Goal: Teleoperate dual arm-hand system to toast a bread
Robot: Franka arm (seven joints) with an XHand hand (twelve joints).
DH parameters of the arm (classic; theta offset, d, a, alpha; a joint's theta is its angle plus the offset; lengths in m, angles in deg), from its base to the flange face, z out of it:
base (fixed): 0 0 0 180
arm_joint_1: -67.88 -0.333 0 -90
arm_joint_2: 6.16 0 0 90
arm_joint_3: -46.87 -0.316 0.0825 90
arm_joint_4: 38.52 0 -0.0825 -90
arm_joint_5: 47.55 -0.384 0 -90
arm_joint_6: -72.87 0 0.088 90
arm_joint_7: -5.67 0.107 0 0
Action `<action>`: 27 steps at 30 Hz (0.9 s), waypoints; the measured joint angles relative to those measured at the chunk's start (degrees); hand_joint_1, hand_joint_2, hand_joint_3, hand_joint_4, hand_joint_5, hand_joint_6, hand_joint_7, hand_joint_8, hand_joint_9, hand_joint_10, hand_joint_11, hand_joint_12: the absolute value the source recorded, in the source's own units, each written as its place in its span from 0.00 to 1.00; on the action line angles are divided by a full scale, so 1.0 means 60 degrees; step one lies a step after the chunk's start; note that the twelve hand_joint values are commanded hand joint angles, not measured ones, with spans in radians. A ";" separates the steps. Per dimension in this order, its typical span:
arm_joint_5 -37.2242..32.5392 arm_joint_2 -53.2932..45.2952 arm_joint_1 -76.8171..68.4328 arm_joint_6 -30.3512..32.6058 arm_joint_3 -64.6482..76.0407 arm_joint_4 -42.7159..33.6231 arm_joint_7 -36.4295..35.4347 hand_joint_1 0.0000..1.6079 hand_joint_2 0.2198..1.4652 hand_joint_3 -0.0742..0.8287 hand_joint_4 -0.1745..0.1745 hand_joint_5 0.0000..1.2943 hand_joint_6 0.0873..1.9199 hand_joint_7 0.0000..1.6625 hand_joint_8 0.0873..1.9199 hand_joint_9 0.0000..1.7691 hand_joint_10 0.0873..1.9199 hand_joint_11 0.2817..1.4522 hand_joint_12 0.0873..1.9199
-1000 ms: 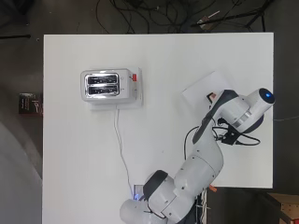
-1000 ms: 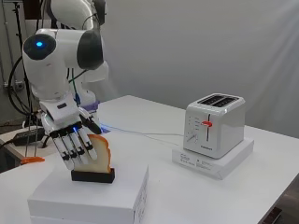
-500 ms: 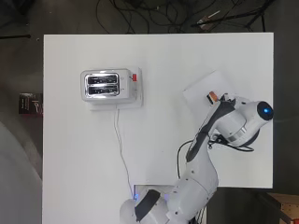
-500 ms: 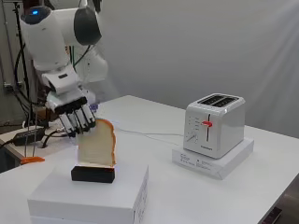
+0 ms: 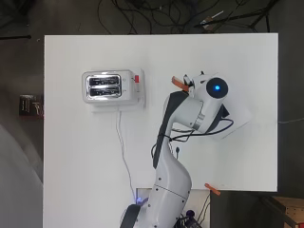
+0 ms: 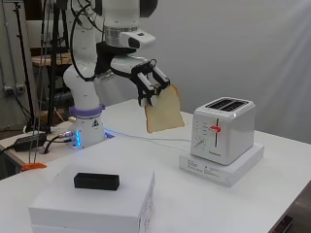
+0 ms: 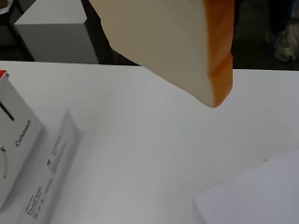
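Nearest us, a black block lay on a white box on the desk. Beyond it, the robot hand pinched a slice of bread in mid-air, apart from the toaster.

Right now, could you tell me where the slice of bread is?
In the side view the slice of bread hangs in the air, pinched by the hand, left of the toaster and above the table.

Open table between bread and toaster — nothing intervening.
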 joint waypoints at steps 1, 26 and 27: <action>0.0029 -0.0089 -0.0410 -0.0006 0.0109 -0.0107 -0.0168 0.54 0.84 0.08 1.00 0.54 0.72 0.79 0.00 0.80 0.00 0.35 0.23; -0.0920 -0.3175 0.0772 -0.1217 -0.5369 -0.3991 -0.1434 0.69 0.78 0.08 0.36 0.55 0.66 0.68 0.33 0.81 0.00 0.34 0.26; -0.0718 -0.3015 0.0779 -0.1160 -0.5376 -0.3889 -0.1366 0.64 0.80 0.08 0.65 0.57 0.66 0.72 0.20 0.81 0.00 0.34 0.27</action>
